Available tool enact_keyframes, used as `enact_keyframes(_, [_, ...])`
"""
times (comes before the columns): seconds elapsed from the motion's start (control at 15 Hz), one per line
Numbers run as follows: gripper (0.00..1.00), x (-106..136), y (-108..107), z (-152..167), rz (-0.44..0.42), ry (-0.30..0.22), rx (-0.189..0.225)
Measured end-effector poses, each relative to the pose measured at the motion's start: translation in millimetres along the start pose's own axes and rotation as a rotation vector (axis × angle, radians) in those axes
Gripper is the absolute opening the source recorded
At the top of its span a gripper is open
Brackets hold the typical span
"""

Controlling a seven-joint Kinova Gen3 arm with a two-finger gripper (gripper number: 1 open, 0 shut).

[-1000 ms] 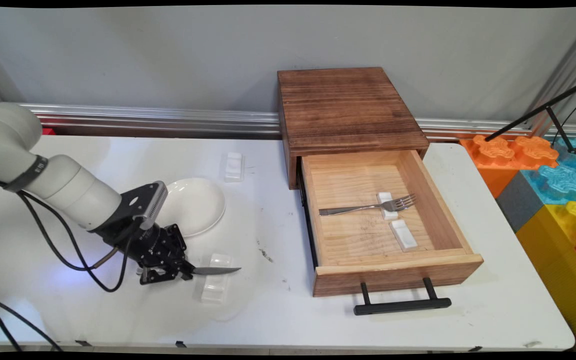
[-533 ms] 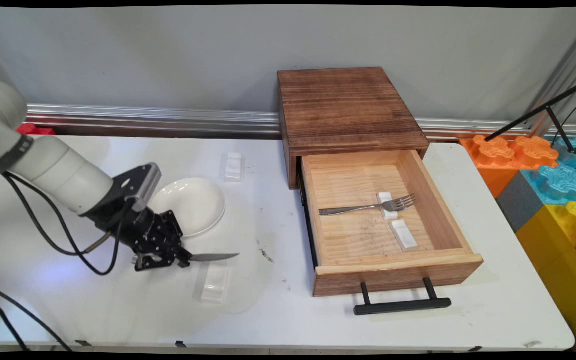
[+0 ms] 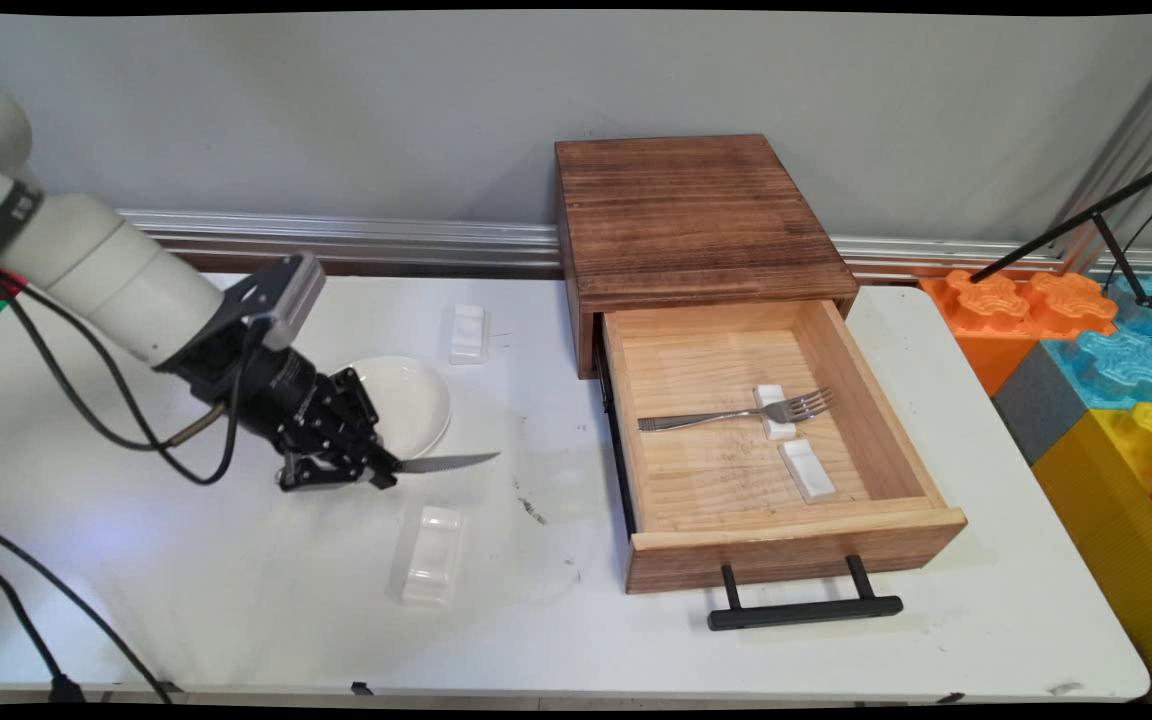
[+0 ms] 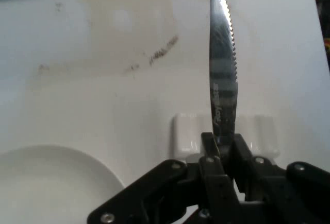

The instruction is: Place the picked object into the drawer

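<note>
Main view: gripper (image 3: 384,474) clenched on a knife (image 3: 446,462), blade level and pointing right toward the open drawer (image 3: 921,465); now lifted clear above the white rest (image 3: 433,553), higher than a second ago, just in front of the plate (image 3: 418,398). Fork (image 3: 736,412) lying in the drawer. Hand view: fingers (image 4: 211,154) pinching the knife (image 4: 223,74), rest (image 4: 185,134) below, plate (image 4: 46,183) at lower left.

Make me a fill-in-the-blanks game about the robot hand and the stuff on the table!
1. The gripper holds a ____ by its handle.
2. The wooden drawer is pulled ____.
3. In the drawer, a ____ lies with its neck on a small white rest.
4. The white plate sits ____ the drawer, on the table.

Missing words: knife; open; fork; outside
</note>
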Motion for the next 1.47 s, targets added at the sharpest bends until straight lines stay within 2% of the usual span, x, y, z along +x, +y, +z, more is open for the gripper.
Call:
enact_keyframes(0.4, [0.00,44,-8,-10,-0.026,0.042,0.012])
enact_keyframes(0.73, [0.00,83,-12,-6,-0.058,0.061,0.005])
enact_keyframes(1.07, [0.00,131,-14,12,-0.088,0.081,-0.010])
enact_keyframes(1.47, [0.00,190,-20,40,-0.127,0.075,-0.011])
